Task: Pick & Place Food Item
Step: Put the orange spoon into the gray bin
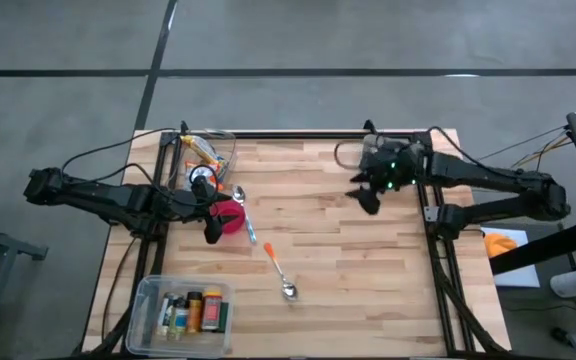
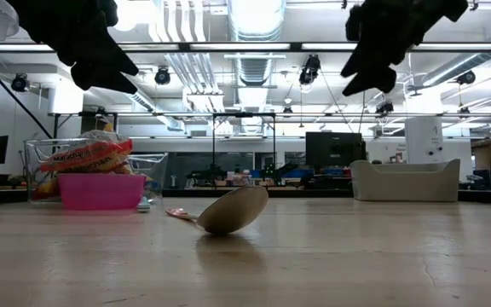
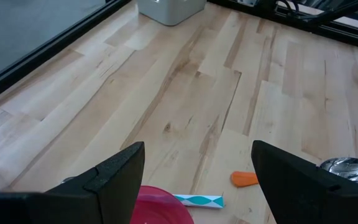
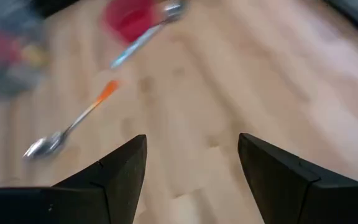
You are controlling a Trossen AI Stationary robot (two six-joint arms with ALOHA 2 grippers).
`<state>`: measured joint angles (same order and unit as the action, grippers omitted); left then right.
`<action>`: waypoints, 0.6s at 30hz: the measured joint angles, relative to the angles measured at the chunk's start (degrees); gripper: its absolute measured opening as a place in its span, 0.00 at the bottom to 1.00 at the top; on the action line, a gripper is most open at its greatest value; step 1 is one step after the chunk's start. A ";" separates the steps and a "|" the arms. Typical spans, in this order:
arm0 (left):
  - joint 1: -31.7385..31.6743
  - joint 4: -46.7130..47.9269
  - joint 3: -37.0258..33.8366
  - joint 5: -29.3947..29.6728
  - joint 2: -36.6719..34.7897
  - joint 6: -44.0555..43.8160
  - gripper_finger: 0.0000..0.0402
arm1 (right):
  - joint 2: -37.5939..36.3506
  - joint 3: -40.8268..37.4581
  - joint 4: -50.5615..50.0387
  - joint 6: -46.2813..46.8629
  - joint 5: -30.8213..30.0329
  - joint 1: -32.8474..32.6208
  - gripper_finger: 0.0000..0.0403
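Bystanders on the wooden bench point(image 1: 368, 260)

A spoon with an orange handle point(image 1: 278, 270) lies near the middle of the bench, toward the front edge. A second spoon with a blue handle point(image 1: 245, 214) lies nearer the left edge. A clear box of small bottles point(image 1: 180, 312) sits at the front left corner. At the back right corner stands a pale plastic bin.

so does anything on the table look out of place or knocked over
Nothing looks spilled or damaged. Two spoons lie loose on the bare wooden table: an orange-handled metal spoon near the middle, and a blue-handled metal spoon beside the pink plastic bowl. Both clear plastic containers stand upright. Both grippers hang open and empty.
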<state>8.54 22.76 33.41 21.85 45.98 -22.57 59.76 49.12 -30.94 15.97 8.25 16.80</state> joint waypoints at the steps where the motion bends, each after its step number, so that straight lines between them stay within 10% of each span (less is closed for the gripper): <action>1: 0.02 0.00 0.00 0.00 0.00 0.02 0.74 | 0.34 0.00 0.24 -1.68 0.95 -1.75 0.62; 7: 0.00 0.00 0.00 -0.02 0.00 0.02 0.74 | 4.09 0.00 1.31 -17.11 2.51 -13.55 0.62; 18: 0.02 0.00 0.00 0.00 0.00 0.00 0.74 | 18.61 -0.02 21.90 -18.47 0.70 -25.99 0.62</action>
<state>8.56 22.76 33.41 21.85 45.97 -22.57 78.36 49.10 -9.04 -2.50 8.95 -9.19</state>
